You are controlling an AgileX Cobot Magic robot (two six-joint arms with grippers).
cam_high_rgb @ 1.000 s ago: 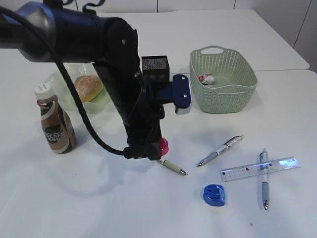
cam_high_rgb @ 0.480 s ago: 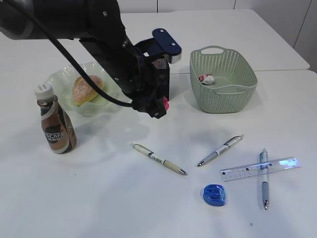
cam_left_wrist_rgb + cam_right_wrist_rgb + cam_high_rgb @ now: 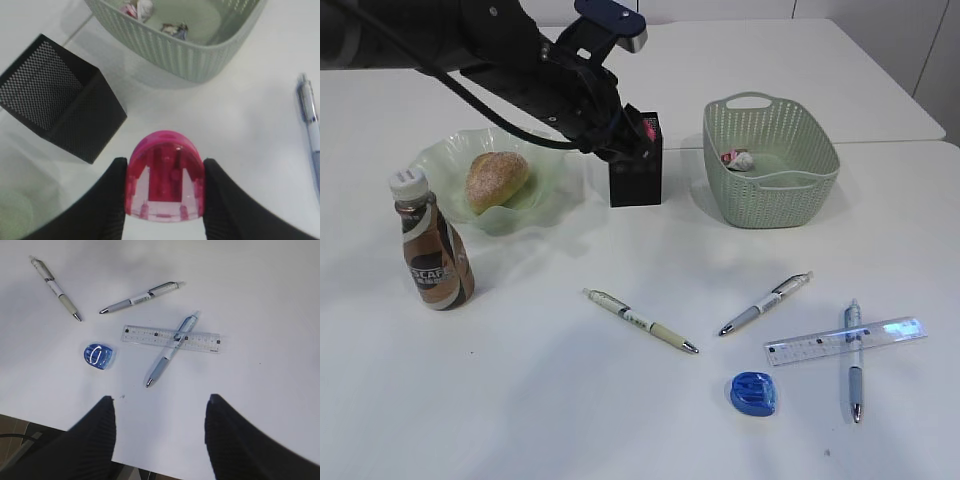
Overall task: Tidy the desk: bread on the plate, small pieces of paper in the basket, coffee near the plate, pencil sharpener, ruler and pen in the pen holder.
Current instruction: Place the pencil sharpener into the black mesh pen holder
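My left gripper (image 3: 165, 163) is shut on a pink pencil sharpener (image 3: 165, 185), held just over the black mesh pen holder (image 3: 635, 178), which lies up and left in the left wrist view (image 3: 60, 107). A blue pencil sharpener (image 3: 753, 393), the clear ruler (image 3: 895, 329) and three pens (image 3: 640, 322) (image 3: 765, 303) (image 3: 853, 365) lie on the desk. One pen (image 3: 162, 362) crosses the ruler (image 3: 145, 335). The bread (image 3: 497, 178) sits in the plate (image 3: 432, 160), with the coffee (image 3: 432, 250) upright beside it. My right gripper (image 3: 160, 399) stands open and empty above the desk's near edge.
The sage-green basket (image 3: 770, 195) stands right of the pen holder, with crumpled paper (image 3: 737, 158) inside. A seam between two tabletops runs behind the basket. The left arm reaches in from the upper left, over the plate.
The left arm has lifted the pink sharpener from beside the cream pen and carried it back and up to the pen holder. The right gripper's view gives no earlier frame.
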